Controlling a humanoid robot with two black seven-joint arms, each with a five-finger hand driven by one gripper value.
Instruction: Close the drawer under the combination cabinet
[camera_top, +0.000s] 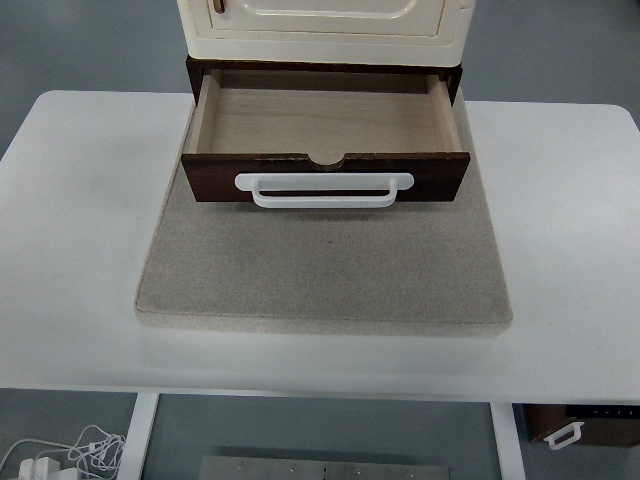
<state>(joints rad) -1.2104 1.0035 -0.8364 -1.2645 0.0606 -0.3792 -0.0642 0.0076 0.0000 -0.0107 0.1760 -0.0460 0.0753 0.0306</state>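
A cream cabinet (325, 25) stands at the back of a grey mat (325, 265) on the white table (80, 230). Under it a dark brown drawer (325, 135) is pulled out towards me. Its pale wooden inside is bare. A white bar handle (324, 190) runs across its dark front panel (215, 182). Neither of my hands shows in the head view.
The mat lies in the middle of the table, with bare white tabletop to its left and right. Below the table's near edge I see white cables (70, 450) on the floor at the left and a brown part with a white handle (563, 432) at the right.
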